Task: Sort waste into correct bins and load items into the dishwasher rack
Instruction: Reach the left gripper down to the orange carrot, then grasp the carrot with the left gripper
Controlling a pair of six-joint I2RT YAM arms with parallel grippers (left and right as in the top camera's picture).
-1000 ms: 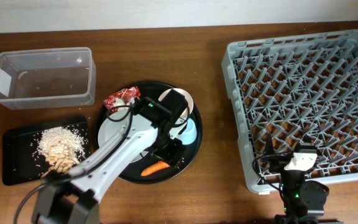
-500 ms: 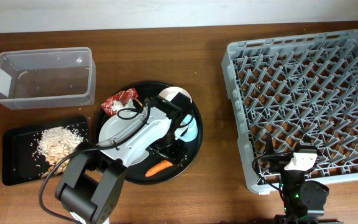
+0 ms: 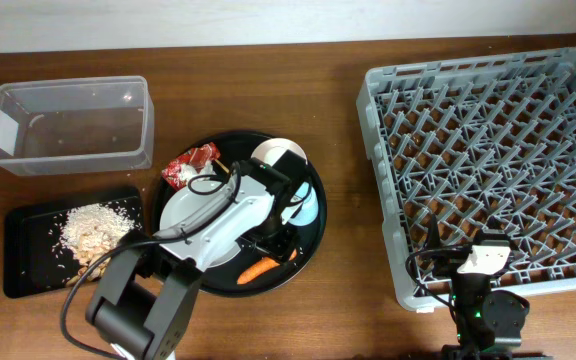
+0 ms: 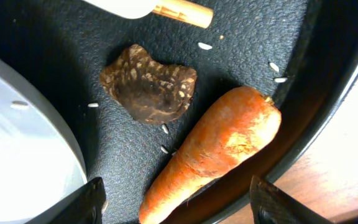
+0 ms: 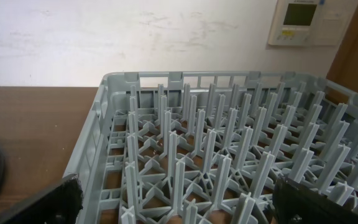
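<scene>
The large square light grey plastic dishwasher rack (image 3: 488, 165), with a lattice floor and pegs, fills the 3 o'clock side of the brown wooden table (image 3: 348, 200), and none of its compartments holds a dish. A round black tray (image 3: 313, 245) sits just left of the table's centre. A clear rectangular plastic tub (image 3: 68, 125) with a white label stands towards 10 o'clock. A flat black rectangular tray (image 3: 28, 265) lies towards 8 o'clock and carries a heap of white rice and beige food scraps (image 3: 93, 232). On the round tray, a pale grey round plate (image 3: 180, 205) covers the 9 o'clock half. A pinkish-white bowl (image 3: 276, 155) sits at 1 o'clock and a light blue cup (image 3: 309, 208) at 3 o'clock. A crumpled red-and-white wrapper (image 3: 193, 162) rests on the rim at 11 o'clock, and an orange carrot (image 3: 256, 270) lies at 5 o'clock against the rim. The white left arm (image 3: 208, 225) stretches across the plate, with the left gripper (image 4: 178, 200) over the carrot. Its 2 fingers (image 4: 86, 200) stand wide apart on either side of the carrot's thin end, gripping nothing. A small brown lump (image 4: 148, 90) lies just beside the carrot at its 10 o'clock, not touching it, with loose rice grains around both. The right gripper (image 5: 182, 205) waits at the rack's 6 o'clock edge, its jaws spread fully and empty.
</scene>
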